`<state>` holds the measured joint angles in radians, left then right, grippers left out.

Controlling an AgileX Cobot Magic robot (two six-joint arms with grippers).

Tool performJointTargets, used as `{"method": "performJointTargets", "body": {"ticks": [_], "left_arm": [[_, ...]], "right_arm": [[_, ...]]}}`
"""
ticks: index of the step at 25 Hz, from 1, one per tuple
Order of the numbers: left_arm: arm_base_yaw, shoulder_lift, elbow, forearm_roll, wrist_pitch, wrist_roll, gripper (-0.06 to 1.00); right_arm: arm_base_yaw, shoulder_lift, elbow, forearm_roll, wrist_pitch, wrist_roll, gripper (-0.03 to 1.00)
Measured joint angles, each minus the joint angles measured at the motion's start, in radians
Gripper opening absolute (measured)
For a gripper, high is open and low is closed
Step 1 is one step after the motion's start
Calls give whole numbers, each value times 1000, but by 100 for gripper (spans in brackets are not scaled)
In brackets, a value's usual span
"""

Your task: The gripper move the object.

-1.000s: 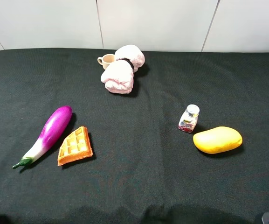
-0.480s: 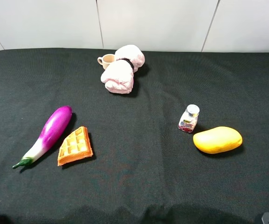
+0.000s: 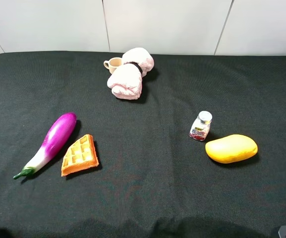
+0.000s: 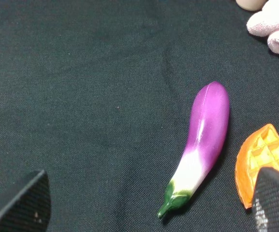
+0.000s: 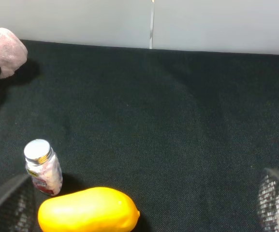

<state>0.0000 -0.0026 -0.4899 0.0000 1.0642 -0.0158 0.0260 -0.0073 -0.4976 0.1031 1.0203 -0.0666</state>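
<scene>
Still wide apart, the right gripper (image 5: pixel 144 203) jaws hold nothing, as do the left gripper (image 4: pixel 149 203) jaws. Unmoved since earlier, the jar (image 3: pixel 200 126) stands upright on the desk (image 3: pixel 147 198), just beside the mango (image 3: pixel 231 148).

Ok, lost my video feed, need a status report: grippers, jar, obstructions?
Right gripper open, empty. Left gripper open, empty. Small clear silver-capped jar upright on black cloth, untouched. Yellow mango close beside it.
</scene>
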Motion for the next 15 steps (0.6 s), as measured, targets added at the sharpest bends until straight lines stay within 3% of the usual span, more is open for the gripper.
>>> {"method": "performJointTargets", "body": {"ticks": [15], "left_arm": [[0, 0, 0, 0, 0, 0, 87]], "right_arm": [[0, 0, 0, 0, 0, 0, 69]]}}
